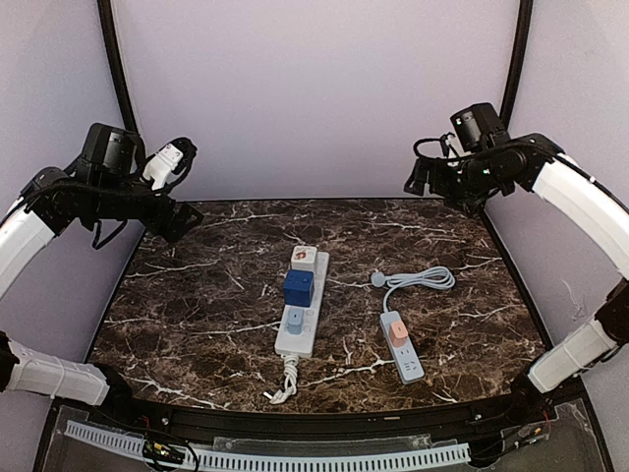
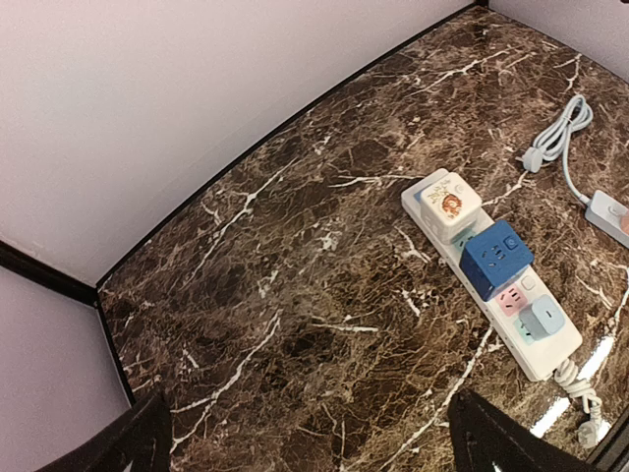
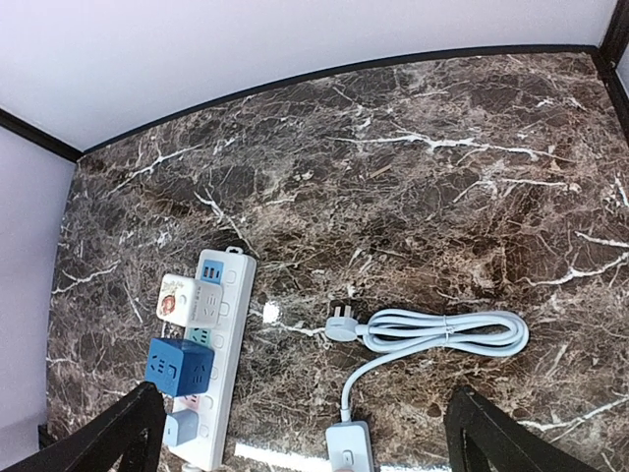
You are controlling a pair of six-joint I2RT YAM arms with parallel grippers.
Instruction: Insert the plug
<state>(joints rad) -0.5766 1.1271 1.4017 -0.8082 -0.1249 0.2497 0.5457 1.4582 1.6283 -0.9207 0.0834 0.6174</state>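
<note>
Pale-blue plug (image 3: 339,326) loose on marble (image 3: 442,197), strip (image 3: 346,447) cropped; left tool (image 2: 314,442), right tool (image 3: 310,438) spread.

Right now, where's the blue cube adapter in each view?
Top external: blue cube adapter at centre, midway along the white power strip.
Left wrist: blue cube adapter right of centre, on the strip.
Right wrist: blue cube adapter lower left, on the strip.
Shared landmark: coiled pale-blue cable, in all three views.

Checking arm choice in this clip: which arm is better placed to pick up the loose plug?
Right, probably. The plug lies right of the white power strip, on that arm's side and near the middle of the right wrist view.
</note>
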